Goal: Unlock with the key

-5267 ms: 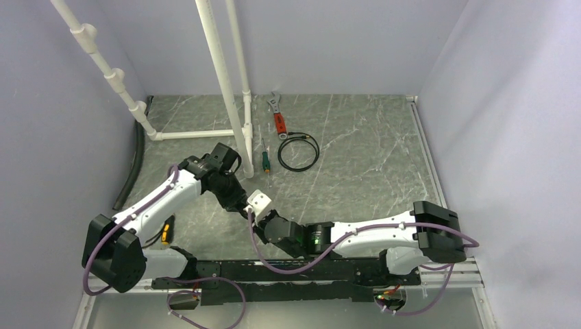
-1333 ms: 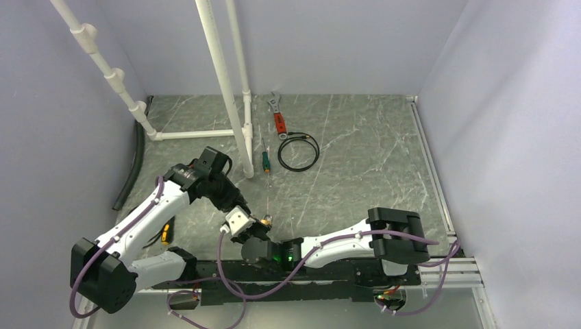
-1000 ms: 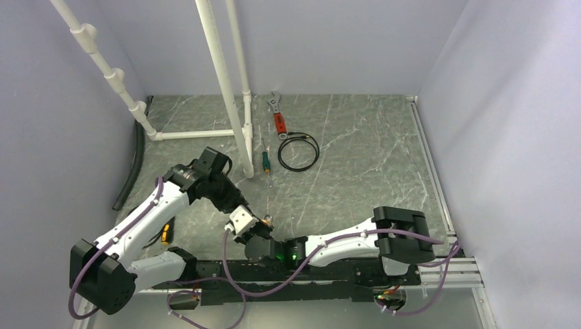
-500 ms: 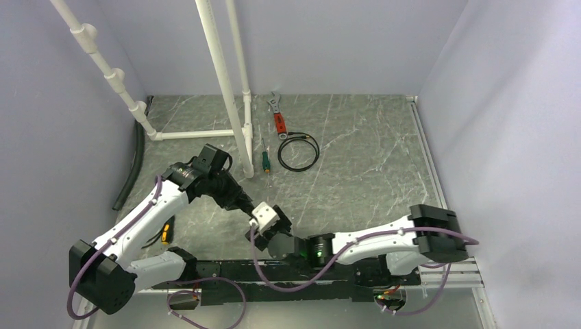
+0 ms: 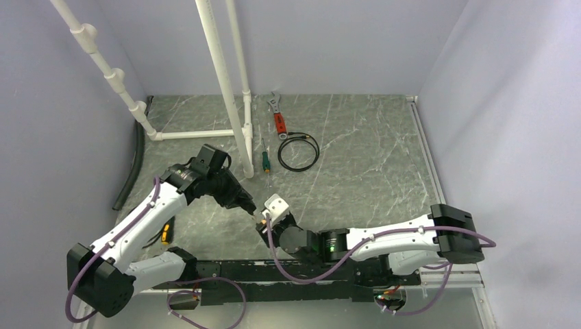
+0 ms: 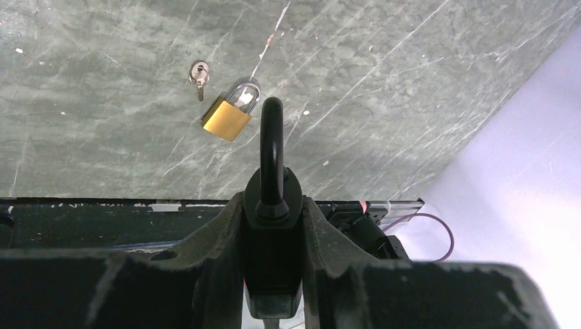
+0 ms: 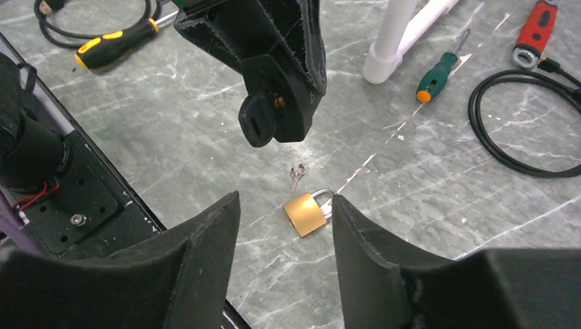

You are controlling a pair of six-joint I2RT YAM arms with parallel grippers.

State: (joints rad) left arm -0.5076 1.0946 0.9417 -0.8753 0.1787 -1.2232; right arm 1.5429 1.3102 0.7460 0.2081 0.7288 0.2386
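above the grey bench (image 5: pixel 356 151), near the arm bases, the left hand (image 6: pixel 273 221) was clamped on a black padlock (image 7: pixel 286 103). the right hand (image 7: pixel 284 201) stood wide apart just in front of it, gripping nothing. the key (image 7: pixel 258 122) sat with its blade in the padlock's keyway, round black head sticking out. insertion looked done; the turn seemed left to do, since the shackle appeared seated in the left wrist view. a brass padlock (image 7: pixel 305 213) and a small silver key (image 7: pixel 297 174) lay just beside each other on the bench below. no container was in view.
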